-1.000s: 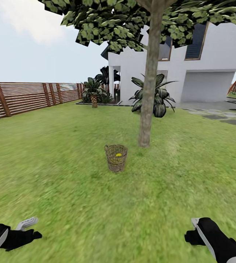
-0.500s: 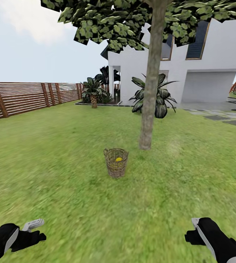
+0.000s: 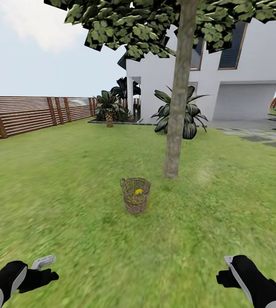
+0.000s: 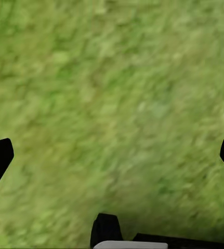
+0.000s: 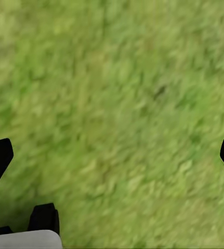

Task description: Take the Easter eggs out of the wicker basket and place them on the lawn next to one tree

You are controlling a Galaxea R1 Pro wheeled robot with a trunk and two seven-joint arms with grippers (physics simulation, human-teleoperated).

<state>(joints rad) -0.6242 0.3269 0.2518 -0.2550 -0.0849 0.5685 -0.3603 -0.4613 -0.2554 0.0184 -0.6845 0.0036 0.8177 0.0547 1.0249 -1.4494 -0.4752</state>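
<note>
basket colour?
Brown open weave, wicker basket; head view shows it best.

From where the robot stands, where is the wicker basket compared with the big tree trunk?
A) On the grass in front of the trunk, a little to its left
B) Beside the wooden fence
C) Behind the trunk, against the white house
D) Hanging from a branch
A: in the head view the wicker basket sits on the lawn, nearer than the tree and slightly to its left.
</note>
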